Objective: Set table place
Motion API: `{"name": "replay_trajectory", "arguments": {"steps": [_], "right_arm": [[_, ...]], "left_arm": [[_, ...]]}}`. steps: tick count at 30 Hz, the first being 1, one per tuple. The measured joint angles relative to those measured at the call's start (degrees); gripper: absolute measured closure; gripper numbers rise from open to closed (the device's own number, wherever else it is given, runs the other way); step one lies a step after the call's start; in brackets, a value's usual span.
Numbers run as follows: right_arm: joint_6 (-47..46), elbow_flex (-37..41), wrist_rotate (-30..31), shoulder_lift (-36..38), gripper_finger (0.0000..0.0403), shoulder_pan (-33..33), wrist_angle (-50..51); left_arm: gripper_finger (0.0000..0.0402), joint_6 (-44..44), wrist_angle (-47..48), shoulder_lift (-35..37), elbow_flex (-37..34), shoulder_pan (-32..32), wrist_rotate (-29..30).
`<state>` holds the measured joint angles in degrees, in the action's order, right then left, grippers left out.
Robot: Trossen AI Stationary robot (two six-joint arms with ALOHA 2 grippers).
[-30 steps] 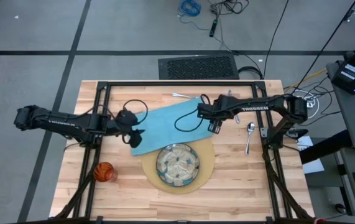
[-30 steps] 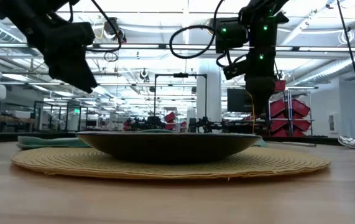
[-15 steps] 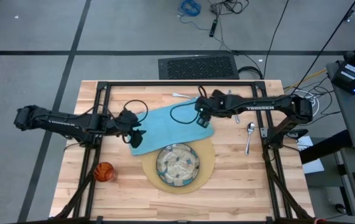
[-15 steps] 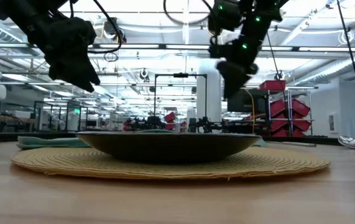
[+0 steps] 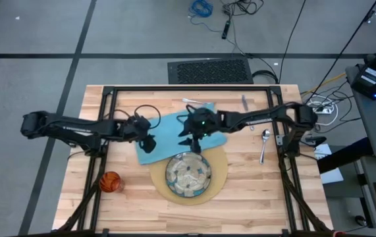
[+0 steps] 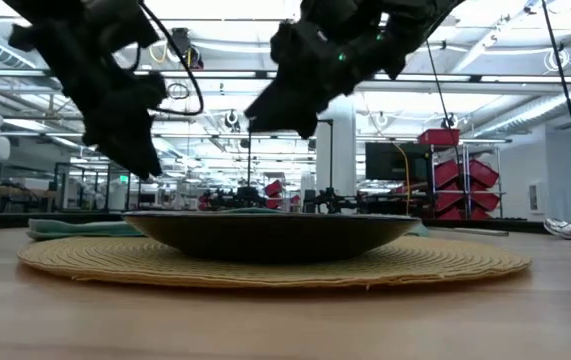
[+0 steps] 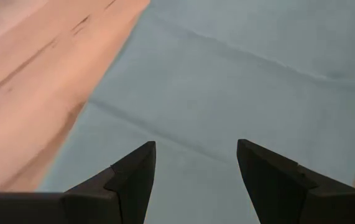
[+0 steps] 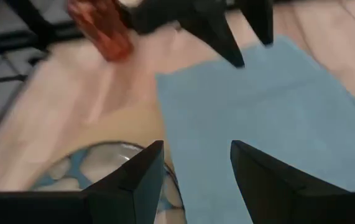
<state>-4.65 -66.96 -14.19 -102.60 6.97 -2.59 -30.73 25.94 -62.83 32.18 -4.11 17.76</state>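
The light-blue napkin (image 5: 168, 131) lies flat and slantwise on the table, just beyond the tan mat (image 5: 219, 164) with the greenish plate (image 5: 188, 174) on it. My left gripper (image 5: 147, 141) is open and hovers over the napkin's left end (image 7: 239, 81). My right gripper (image 5: 186, 131) is open and hovers over the napkin's middle (image 8: 270, 106), reaching in from the right. In the low view both grippers, the left (image 6: 140, 160) and the right (image 6: 265, 110), hang well above the table. The orange cup (image 5: 110, 181) stands near the left edge.
A spoon (image 5: 264, 143) lies right of the mat. A fork (image 5: 189, 101) and a knife (image 5: 244, 101) lie near the table's far edge. The black frame (image 5: 108, 99) runs along the sides and the far edge. Bare planks show in front of the mat.
My right gripper has swept from the napkin's right end toward the table's left, turning as it went, and now hangs over the napkin's middle near my left gripper. My left gripper has come down a little. The napkin has not moved.
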Motion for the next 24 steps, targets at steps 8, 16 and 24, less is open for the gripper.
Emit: {"name": "replay_trajectory", "arguments": {"steps": [8,16,24], "right_arm": [[-3.72,0.02,27.74,1.96,0.0225,1.49,19.71],[-7.07,0.02,32.28,1.87,0.0225,2.28,30.96],[-11.17,0.02,49.99,2.42,0.0225,5.9,39.82]], "left_arm": [[0.0191,4.04,-13.52,-1.69,0.0,-3.99,0.01],[0.0191,7.12,-21.5,-1.69,0.02,-12.22,-4.52],[0.0191,11.92,-25.89,-3.52,2.91,-21.51,-21.15]]}}
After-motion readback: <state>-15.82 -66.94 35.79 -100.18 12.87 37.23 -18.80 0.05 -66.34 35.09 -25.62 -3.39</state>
